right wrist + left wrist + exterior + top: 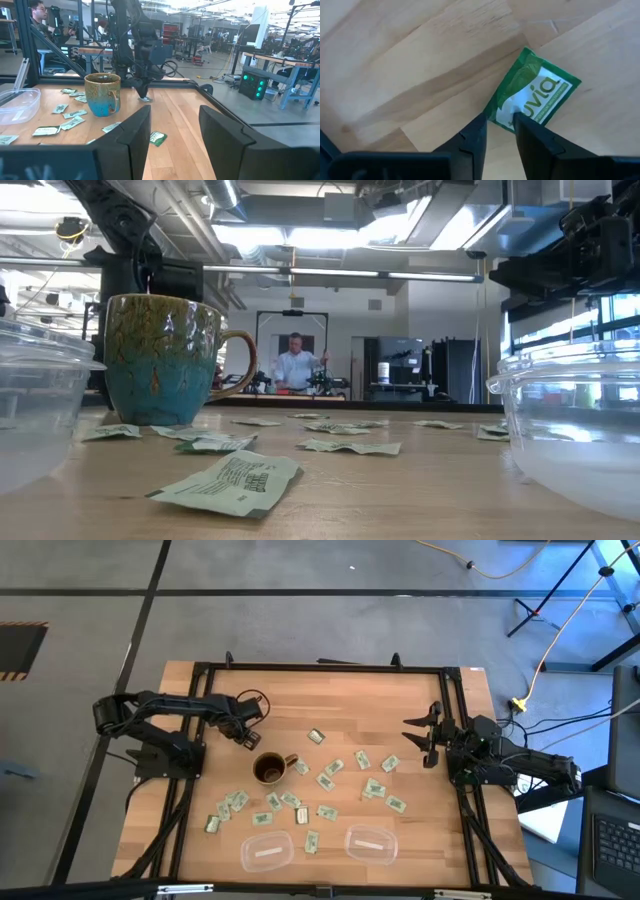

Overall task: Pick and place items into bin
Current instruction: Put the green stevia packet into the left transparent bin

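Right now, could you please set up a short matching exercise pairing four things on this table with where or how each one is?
Things:
1. mug
2. left gripper
3. right gripper
4. two clear tubs

Places or states:
A. waiting at the table's right edge
B. along the table's near edge
C. down over one green packet
D. upright among scattered packets

Pairs: 1-D, 2-C, 3-A, 4-B

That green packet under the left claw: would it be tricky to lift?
Probably. The green packet lies flat on the table, so the left claw has little edge to catch. It looks thin and light, likely floppy, and may slide when nudged.
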Robot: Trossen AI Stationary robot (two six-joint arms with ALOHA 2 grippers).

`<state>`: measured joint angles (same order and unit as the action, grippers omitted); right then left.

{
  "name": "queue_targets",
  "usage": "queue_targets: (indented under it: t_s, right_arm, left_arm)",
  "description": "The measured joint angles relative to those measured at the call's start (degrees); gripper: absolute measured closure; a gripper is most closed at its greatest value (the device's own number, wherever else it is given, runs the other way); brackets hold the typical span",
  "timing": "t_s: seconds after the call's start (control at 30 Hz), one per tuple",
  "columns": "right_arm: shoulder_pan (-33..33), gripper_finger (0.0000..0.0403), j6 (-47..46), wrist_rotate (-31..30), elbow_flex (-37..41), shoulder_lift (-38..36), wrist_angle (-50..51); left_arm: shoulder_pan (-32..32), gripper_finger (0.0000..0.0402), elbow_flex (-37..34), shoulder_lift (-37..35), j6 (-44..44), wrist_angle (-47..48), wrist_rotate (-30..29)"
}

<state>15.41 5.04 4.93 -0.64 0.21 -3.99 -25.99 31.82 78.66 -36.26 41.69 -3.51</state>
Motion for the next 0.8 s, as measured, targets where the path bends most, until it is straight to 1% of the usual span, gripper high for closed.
queue_targets:
  t_s: [0.1, 0.23, 0.8]
  right_arm:
    - [-0.01, 0.0232, 0.00, 0.00, 0.00, 0.00, 0.00]
    - [0.00, 0.0232, 0.00, 0.00, 0.00, -0.02, 0.00]
    - [0.00, 0.0232, 0.00, 0.00, 0.00, 0.00, 0.47]
  left_arm:
    - [-1.79, 0.0305, 0.07, 1.06, -2.07, 0.03, 2.22]
    - [-3.55, 0.0315, 0.29, 1.10, -2.00, 0.25, 2.97]
    - [-4.12, 0.0385, 0.84, 0.34, -2.12, 0.22, 2.45]
